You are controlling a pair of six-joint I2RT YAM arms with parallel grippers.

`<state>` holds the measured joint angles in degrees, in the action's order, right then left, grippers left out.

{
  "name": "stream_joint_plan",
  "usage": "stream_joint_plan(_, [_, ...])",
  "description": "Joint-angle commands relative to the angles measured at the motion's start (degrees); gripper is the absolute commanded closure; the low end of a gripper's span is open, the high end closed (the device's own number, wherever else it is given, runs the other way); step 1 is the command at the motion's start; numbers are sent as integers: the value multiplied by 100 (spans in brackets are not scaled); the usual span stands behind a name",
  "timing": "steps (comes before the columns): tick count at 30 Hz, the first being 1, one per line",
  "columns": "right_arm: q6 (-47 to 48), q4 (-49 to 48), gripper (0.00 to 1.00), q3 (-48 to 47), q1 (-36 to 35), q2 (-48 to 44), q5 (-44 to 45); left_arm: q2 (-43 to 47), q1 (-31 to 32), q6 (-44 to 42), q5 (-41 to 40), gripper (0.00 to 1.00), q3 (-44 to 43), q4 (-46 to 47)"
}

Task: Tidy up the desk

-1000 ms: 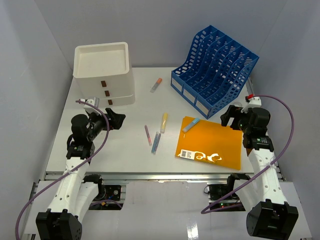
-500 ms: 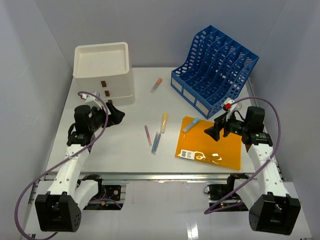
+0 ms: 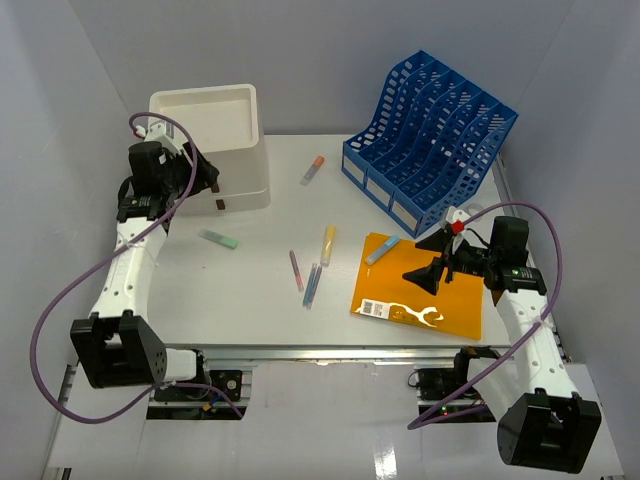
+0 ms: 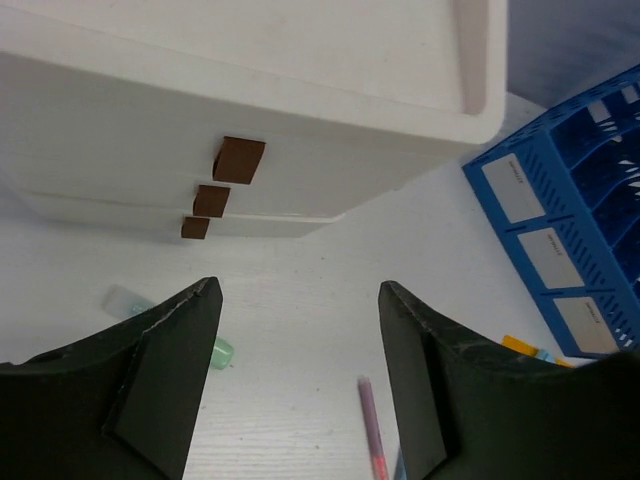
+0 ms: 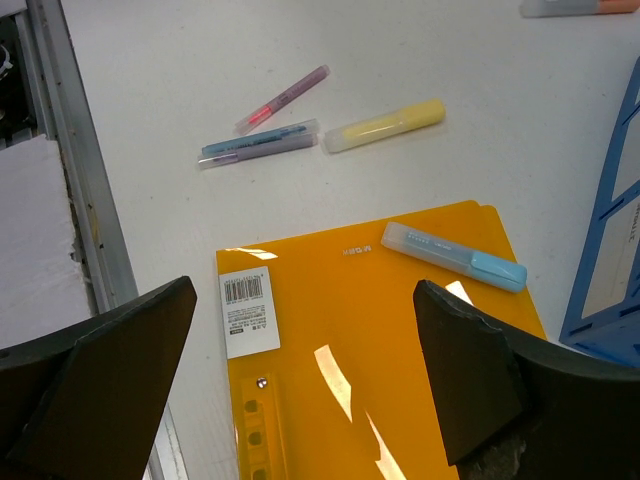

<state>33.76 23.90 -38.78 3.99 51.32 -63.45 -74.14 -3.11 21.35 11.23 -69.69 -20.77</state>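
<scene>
Both of my tools stand open and hold nothing. Nearest me, the right tool [image 3: 432, 262] hangs over the orange folder [image 5: 380, 340], its fingers spread wide apart. The folder lies flat at the front right of the bench [image 3: 250, 290], close to the metal rail [image 5: 85, 170] along the near edge. A white barcode label [image 5: 249, 312] sits by the folder's near left corner, and a light blue highlighter [image 5: 455, 257] rests on its far left corner. Left of the folder, around the middle of the bench, I see a blue pen [image 5: 260, 143] and a pink pen [image 5: 283, 98] lying near each other. A yellow highlighter [image 5: 385, 125] lies almost end to end with the blue pen, a little farther back. Farther left, a green-capped highlighter [image 3: 217, 238] lies alone on the bare white surface. Beyond it, the left tool [image 4: 298, 290] is raised at the left side. Its open fingers frame the strip of bench just in front of the white three-drawer box [image 4: 250, 100]. That box stands at the back left, with three brown handles [image 4: 240, 160] stacked on its front. An orange-capped marker [image 3: 313, 169] lies toward the back, between the box and the blue slotted file rack [image 3: 430, 140], nearer the rack. The rack stands at the back right corner.
</scene>
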Motion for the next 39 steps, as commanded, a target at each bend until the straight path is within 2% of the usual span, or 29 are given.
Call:
stream_joint_plan(1, [127, -21, 4, 42, 19, -122, -146, -519, -14, -303, -205, 30, -504, -314])
stream_joint_plan(8, [78, -17, 4, 11, 23, -17, -194, -1172, -9, -527, -209, 40, -1025, -244])
stream_joint_plan(16, [69, -18, 4, 29, 50, -17, -125, -1661, 3, -578, -364, 43, -1073, 117])
stream_joint_plan(23, [78, -26, 4, 37, 67, 9, -141, -1814, -5, -676, -577, 51, -1222, 257])
stream_joint_plan(32, [78, -26, 4, 46, 76, 0, -150, -1811, 4, -644, -525, 77, -1073, 454])
stream_joint_plan(39, [74, -17, 4, 46, 93, -4, -168, -1298, -1, -602, -459, 99, -666, 503])
